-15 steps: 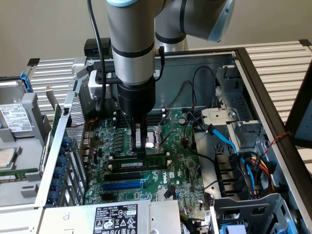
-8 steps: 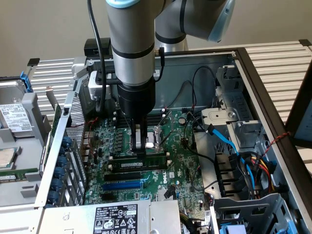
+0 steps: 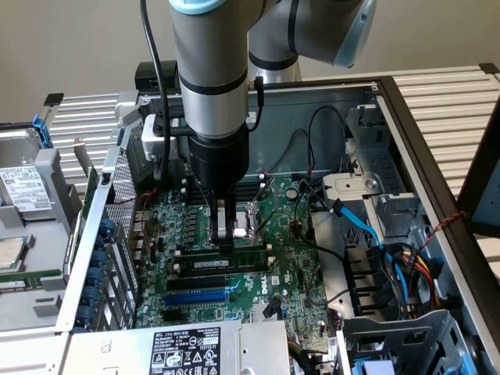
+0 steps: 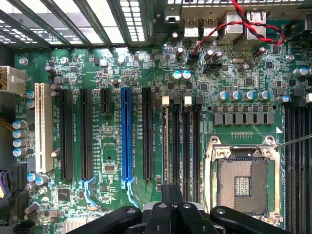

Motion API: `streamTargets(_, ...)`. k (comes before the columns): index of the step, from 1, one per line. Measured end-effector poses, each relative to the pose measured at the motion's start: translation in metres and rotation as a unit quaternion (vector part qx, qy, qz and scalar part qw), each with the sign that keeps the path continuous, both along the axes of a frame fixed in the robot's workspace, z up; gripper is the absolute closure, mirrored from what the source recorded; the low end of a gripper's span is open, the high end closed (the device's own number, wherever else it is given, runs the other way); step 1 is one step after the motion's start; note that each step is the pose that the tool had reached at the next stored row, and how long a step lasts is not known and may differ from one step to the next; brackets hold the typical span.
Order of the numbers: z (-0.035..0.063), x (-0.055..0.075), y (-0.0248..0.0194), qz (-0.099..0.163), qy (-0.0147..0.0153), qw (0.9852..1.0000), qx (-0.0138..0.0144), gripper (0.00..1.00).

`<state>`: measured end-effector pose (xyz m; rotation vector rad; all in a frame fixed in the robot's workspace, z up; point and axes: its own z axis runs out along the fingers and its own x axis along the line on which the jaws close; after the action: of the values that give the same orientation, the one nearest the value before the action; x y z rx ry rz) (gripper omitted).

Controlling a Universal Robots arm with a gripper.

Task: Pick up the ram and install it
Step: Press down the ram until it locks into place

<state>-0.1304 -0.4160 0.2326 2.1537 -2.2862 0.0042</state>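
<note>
Motherboard; closed fingers over ram

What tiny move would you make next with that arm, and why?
Probably a gentle press straight down. The shut gripper rests on the top edge of the long, thin green ram stick, which stands in a black memory slot on the green motherboard. I cannot tell whether it has latched.

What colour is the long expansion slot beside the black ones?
Blue: the expansion slot stands out among black slots, best in the wrist view.
</note>
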Motion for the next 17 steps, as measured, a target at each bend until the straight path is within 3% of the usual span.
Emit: streamTargets(17,-0.0007,0.0,-0.0006,0.0,0.0,1.0,0.0011,0.89)
